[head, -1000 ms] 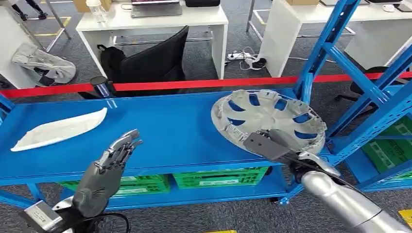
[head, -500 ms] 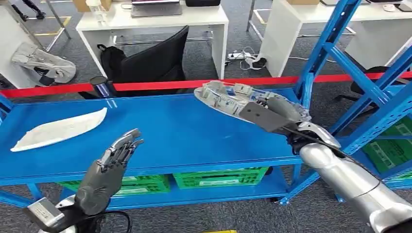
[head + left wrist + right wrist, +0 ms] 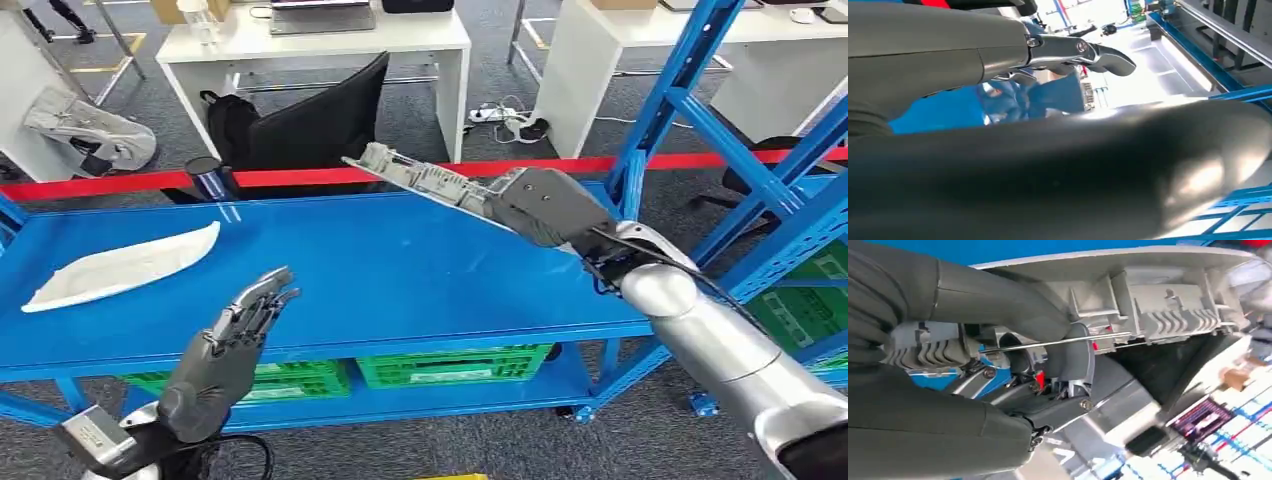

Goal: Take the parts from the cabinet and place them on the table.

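1. My right hand (image 3: pixel 550 208) grips the grey wheel cover (image 3: pixel 425 180) by its rim, edge-on above the blue tabletop (image 3: pixel 400 270).
2. My left hand (image 3: pixel 225 350) hovers with fingers apart, holding nothing.
3. A white part (image 3: pixel 120 265) lies on the tabletop's left end.

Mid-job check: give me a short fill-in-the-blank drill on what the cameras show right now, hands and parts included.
1. The silver wheel cover is held by the robot's ____ hand.
2. The left hand holds ____, its fingers apart.
3. The white curved part lies on the blue ____.
4. Behind the shelf runs a barrier tape coloured ____.

Missing words: right; nothing; shelf; red
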Action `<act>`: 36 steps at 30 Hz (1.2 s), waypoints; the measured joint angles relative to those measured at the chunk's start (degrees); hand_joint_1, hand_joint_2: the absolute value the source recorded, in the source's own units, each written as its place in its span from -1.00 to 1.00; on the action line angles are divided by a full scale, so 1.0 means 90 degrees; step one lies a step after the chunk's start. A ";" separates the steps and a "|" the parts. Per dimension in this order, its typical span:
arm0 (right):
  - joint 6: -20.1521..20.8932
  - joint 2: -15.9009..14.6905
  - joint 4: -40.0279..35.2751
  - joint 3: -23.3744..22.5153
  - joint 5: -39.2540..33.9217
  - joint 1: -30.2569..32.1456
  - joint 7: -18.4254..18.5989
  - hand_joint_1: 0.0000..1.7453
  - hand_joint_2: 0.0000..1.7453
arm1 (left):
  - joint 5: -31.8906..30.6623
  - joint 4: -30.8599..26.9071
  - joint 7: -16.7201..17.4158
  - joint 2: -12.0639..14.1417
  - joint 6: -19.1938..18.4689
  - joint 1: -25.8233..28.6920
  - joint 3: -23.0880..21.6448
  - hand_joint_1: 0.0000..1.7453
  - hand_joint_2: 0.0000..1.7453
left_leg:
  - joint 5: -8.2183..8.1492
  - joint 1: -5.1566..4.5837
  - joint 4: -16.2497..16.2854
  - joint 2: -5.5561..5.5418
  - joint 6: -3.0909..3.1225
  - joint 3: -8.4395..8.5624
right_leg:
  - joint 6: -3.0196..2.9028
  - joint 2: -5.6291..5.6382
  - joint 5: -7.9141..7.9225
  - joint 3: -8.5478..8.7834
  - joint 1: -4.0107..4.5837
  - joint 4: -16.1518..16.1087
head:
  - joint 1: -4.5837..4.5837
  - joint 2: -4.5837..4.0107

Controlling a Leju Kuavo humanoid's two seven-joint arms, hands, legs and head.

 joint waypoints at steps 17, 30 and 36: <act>0.0964 -0.0133 -0.1093 -0.0357 -0.2613 0.0195 -0.0437 1.00 1.00 | 0.0049 0.0056 -0.0182 0.0027 0.0199 0.0021 0.0000 -1.00 -1.00 | -0.0001 -0.0001 0.0000 -0.0001 0.0000 0.0001 | 0.0000 -0.0002 0.0000 -0.0001 0.0000 -0.0002 | 0.0000 0.0000; 0.1318 -0.0568 -0.2367 -0.0847 -0.3212 0.1521 -0.0930 1.00 1.00 | -0.0099 -0.0201 -0.0361 0.0117 0.0659 0.0212 0.0012 -1.00 -1.00 | -0.0003 0.0000 0.0000 -0.0004 0.0001 0.0000 | 0.0002 -0.0006 -0.0002 -0.0002 0.0003 -0.0008 | 0.0000 0.0000; 0.1686 -0.0593 -0.3023 -0.1243 -0.3305 0.2522 -0.0942 1.00 1.00 | -0.0202 -0.0486 -0.0374 0.0119 0.1149 0.0261 0.0073 -1.00 -1.00 | -0.0005 0.0002 -0.0001 -0.0013 0.0004 -0.0005 | 0.0001 -0.0015 -0.0004 -0.0001 0.0003 -0.0009 | 0.0002 0.0000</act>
